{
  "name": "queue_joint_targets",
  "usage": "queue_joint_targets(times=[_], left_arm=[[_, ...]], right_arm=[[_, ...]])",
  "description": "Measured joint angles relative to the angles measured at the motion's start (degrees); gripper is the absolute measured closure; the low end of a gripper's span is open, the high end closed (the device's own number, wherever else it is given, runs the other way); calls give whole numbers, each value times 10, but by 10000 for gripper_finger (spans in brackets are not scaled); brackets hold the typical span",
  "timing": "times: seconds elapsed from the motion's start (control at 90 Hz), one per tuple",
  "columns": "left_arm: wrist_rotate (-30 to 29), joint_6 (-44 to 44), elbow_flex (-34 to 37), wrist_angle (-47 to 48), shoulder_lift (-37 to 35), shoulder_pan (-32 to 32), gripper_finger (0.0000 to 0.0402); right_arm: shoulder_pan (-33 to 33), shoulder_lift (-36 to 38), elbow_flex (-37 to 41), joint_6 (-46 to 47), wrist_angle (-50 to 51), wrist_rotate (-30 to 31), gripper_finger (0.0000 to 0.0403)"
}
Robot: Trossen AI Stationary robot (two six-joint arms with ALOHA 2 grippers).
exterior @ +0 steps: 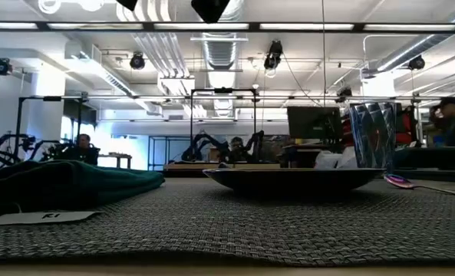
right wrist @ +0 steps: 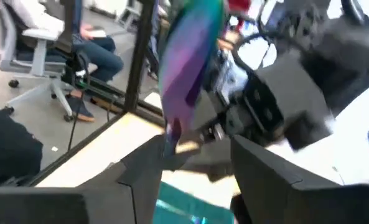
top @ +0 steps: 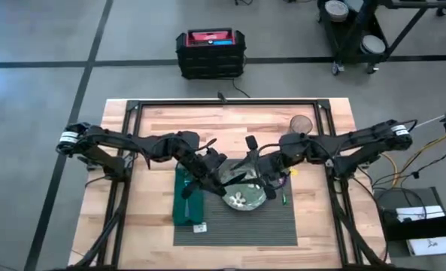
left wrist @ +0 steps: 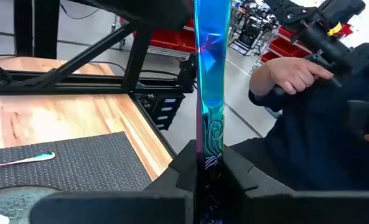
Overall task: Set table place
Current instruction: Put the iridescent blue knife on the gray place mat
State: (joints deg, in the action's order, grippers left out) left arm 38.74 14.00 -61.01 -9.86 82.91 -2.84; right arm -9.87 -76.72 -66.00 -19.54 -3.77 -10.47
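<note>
The dark grey ribbed place mat point(top: 238, 226) lies on the wood table point(top: 170, 120) near its front edge. On it sit a patterned plate point(top: 245, 199), a dark green napkin point(top: 185, 199) at its left and an iridescent spoon point(left wrist: 22, 160) at its right. My left gripper point(top: 219, 179) hovers above the plate's left side, shut on a flat iridescent piece of cutlery point(left wrist: 208, 74). My right gripper point(top: 250, 172) is above the plate's far right and open. Its fingers point(right wrist: 140, 177) stand wide on either side of the cutlery point(right wrist: 187, 81). My left gripper pinches the cutlery between its two fingers at the ornate patterned part point(left wrist: 210, 140) of its length. The smooth flat length runs on past the fingertips. The piece is lifted clear of the plate and mat.
A clear faceted glass point(top: 301, 123) stands on the bare wood at the far right. A white tag point(exterior: 43, 218) lies on the mat by the napkin. Black frame rails point(top: 230, 102) run round the table. A person's dark sleeve point(left wrist: 321, 124) shows beyond the table edge.
</note>
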Motion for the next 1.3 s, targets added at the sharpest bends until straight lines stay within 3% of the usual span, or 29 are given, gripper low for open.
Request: queue_joint_targets(times=[0.189, 0.322, 0.567, 0.878, 1.3], left_arm=[[0, 4, 0, 0, 0, 0, 392], [0, 4, 0, -1, 0, 1, 392], [3, 7, 0, -2, 0, 2, 392], [-3, 13, 0, -5, 0, 2, 390], [-47, 18, -1, 12, -10, 14, 257]], right_arm=[[0, -3, 0, -37, -17, -9, 252], [0, -4, 0, -41, -31, -52, 291], [1, -4, 0, -46, -36, -54, 357], [0, -4, 0, -55, -37, -60, 397], [1, 2, 0, 40, -19, -41, 401]])
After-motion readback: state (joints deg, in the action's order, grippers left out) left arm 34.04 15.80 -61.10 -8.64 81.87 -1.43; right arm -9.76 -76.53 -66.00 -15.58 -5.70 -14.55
